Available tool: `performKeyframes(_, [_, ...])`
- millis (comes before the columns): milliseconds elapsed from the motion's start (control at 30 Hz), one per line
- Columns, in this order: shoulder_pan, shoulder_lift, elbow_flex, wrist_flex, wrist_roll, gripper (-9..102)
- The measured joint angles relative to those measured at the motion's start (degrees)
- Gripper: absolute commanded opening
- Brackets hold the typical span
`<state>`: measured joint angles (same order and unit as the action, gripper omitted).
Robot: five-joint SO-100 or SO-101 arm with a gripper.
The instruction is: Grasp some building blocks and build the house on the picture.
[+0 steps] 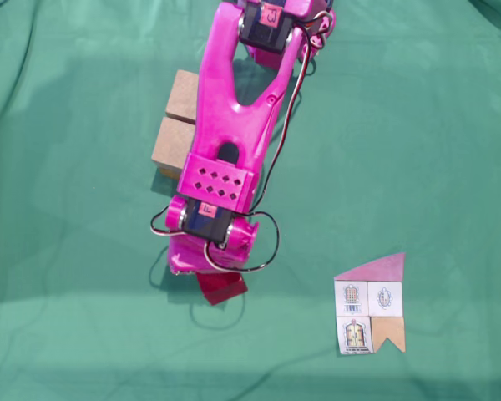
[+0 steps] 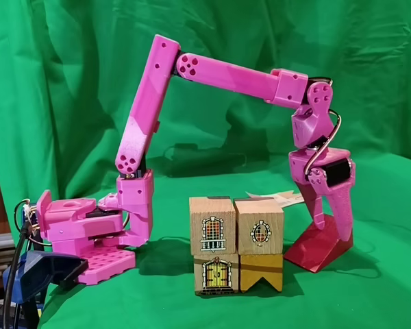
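My pink gripper (image 1: 209,271) (image 2: 331,233) reaches down to the cloth and is shut on the dark red block (image 1: 221,286) (image 2: 318,248). The block is a wedge, resting on the cloth. To its left in a fixed view, apart from it, two tan cubes (image 2: 236,223) with window drawings sit side by side on two lower blocks (image 2: 238,273), their top bare. From above, those cubes (image 1: 177,124) show beside the arm's left edge. The picture (image 1: 370,305), a flat house card with a pink roof, lies at the lower right.
Green cloth (image 1: 67,251) covers the table and hangs behind it. The arm's pink base (image 2: 82,236) is clamped at the left of a fixed view, with a blue clamp (image 2: 34,271) in front. A corner of paper (image 2: 288,198) shows behind the cubes.
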<state>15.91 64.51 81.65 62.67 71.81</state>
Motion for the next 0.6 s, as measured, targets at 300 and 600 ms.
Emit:
performKeyframes(300, [0.53, -0.35, 0.00, 0.00, 0.00, 34])
performKeyframes(600, [0.88, -3.16, -2.20, 0.09, -0.18, 34])
